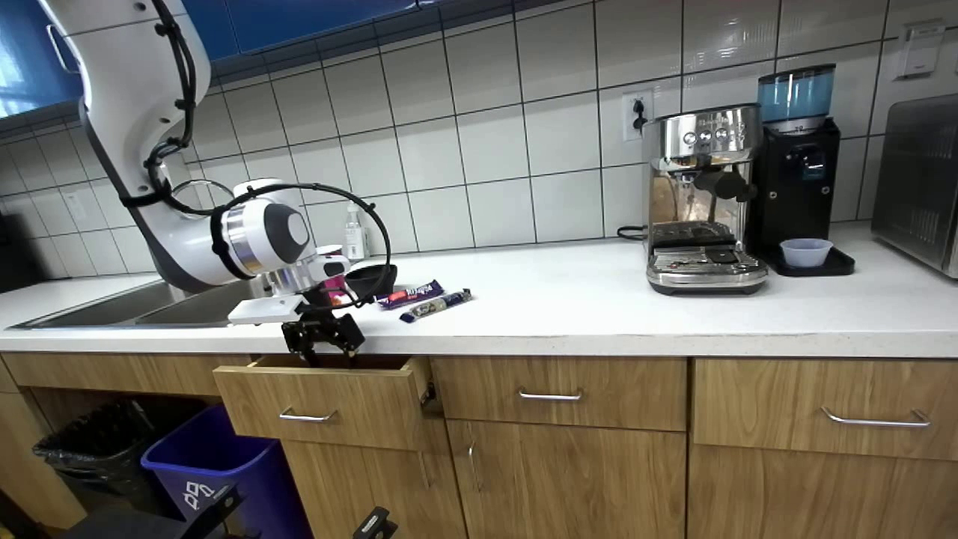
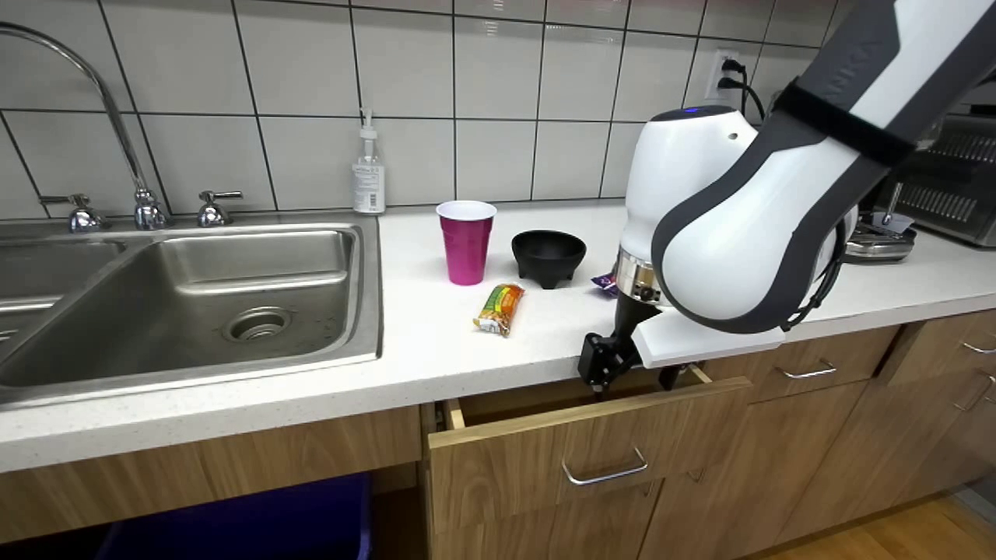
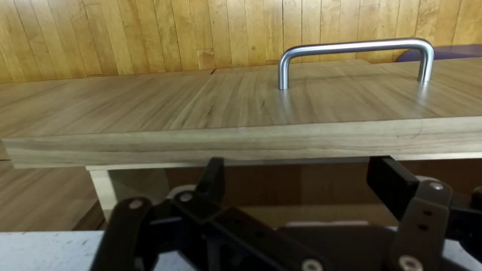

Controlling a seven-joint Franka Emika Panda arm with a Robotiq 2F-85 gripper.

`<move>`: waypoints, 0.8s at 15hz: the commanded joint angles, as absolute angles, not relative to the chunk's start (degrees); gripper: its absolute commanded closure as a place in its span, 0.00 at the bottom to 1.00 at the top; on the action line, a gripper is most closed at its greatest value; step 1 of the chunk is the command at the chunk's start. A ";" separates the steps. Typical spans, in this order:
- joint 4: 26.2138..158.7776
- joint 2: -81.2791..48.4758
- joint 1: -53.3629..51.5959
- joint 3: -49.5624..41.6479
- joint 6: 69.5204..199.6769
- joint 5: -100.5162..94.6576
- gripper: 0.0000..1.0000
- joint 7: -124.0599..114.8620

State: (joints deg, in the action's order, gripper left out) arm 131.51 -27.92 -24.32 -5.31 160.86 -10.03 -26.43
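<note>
My gripper (image 1: 329, 355) is open with nothing between its fingers. It points down at the pulled-out wooden drawer (image 1: 322, 400). It also shows over the drawer opening in an exterior view (image 2: 634, 385). In the wrist view the wide-apart fingertips (image 3: 297, 163) lie just behind the drawer's front edge (image 3: 241, 145); contact cannot be told. The metal drawer handle (image 3: 356, 47) is beyond that edge. A pale strip (image 3: 327, 223) shows low behind the gripper, unclear what. On the counter are a pink cup (image 2: 466, 245), black bowl (image 2: 548, 258), orange snack packet (image 2: 499, 309) and two wrapped bars (image 1: 410, 294) (image 1: 435, 305).
The counter edge (image 2: 498, 383) is close behind the gripper. A steel sink (image 2: 366, 311) and a pump bottle (image 2: 369, 175) are beside the cup. An espresso machine (image 1: 703, 202) and a grinder (image 1: 797, 172) stand further along. A blue bin (image 1: 224, 468) is below.
</note>
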 commanded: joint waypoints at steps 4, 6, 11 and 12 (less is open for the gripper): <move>129.66 -29.34 -24.29 -5.59 159.87 -10.45 0.00 -25.35; 129.35 -29.30 -24.15 -5.43 159.76 -10.27 0.00 -25.22; 128.66 -29.15 -24.03 -4.98 159.89 -10.07 0.00 -24.91; 128.43 -29.30 -24.08 -5.10 159.59 -10.18 0.00 -24.90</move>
